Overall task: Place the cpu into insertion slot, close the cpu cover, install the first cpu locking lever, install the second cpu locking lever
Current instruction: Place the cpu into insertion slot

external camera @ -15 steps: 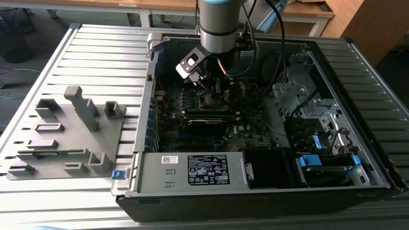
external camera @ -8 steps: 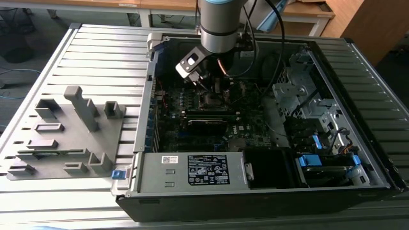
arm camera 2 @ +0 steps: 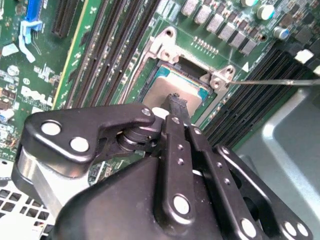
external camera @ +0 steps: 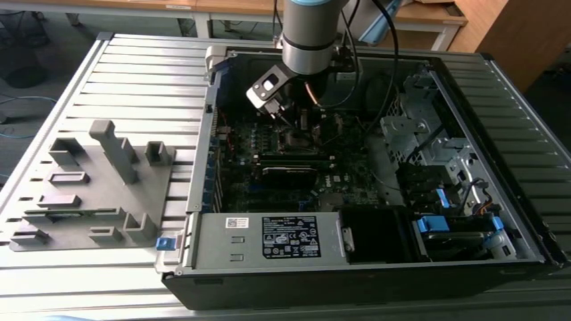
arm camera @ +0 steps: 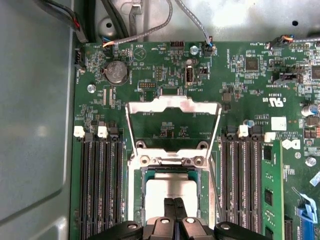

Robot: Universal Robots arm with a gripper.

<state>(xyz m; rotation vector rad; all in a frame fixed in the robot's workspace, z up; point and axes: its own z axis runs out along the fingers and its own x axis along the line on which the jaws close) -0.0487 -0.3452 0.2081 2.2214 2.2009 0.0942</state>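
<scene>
The cpu (arm camera: 172,189) lies flat in the insertion slot (arm camera: 172,172), its dull silvery top showing. It also shows in the second wrist view as the cpu (arm camera 2: 167,89). The cpu cover (arm camera: 172,106), a silvery frame with a square window, stands swung open beyond the slot's hinge. My gripper (arm camera: 174,201) is shut, its two fingers pressed together with the tips on or just above the chip's top, and nothing shows between them. In the exterior view the gripper (external camera: 283,119) hangs over the board inside the open computer case. A thin metal lever (arm camera 2: 272,82) sticks out sideways from the slot's corner.
Long black memory slots (arm camera: 100,185) flank the socket on both sides, with a green memory stick (arm camera: 270,190) in one. Cables (arm camera: 150,30) run over the board's edge. The case wall (arm camera: 35,125), drive cage (external camera: 419,134) and power supply (external camera: 267,237) box in the board. A grey fixture (external camera: 89,187) sits outside, on the exterior view's left.
</scene>
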